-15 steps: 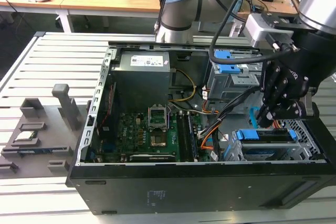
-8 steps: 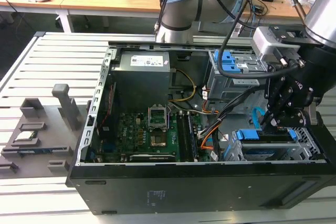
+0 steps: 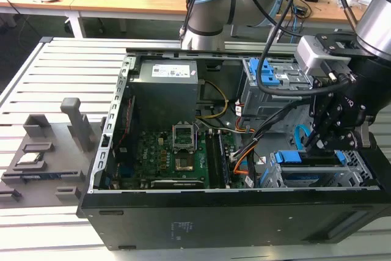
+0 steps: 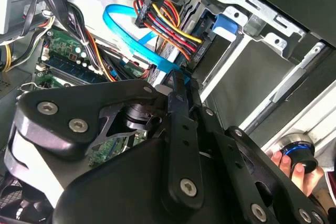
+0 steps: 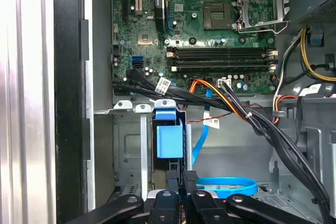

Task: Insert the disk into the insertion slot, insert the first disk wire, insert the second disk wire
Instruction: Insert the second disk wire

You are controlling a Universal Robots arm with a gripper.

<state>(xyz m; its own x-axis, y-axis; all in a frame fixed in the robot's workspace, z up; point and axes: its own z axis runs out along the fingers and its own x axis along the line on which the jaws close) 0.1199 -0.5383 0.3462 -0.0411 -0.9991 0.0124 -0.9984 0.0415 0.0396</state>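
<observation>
The gripper (image 3: 319, 143) is hovering over the insertion slot (image 3: 354, 178), at about four o'clock in the open computer case (image 3: 183, 218) in the exterior view. The disk (image 3: 311, 174) is sitting inside that slot, its blue carrier (image 5: 169, 137) showing in both wrist views. The fingers (image 4: 178, 90) are pressed nearly together around the second disk wire (image 4: 126, 27), whose light blue loop is curving at the disk's rear. The first disk wire (image 4: 168, 27) is lying plugged beside it.
</observation>
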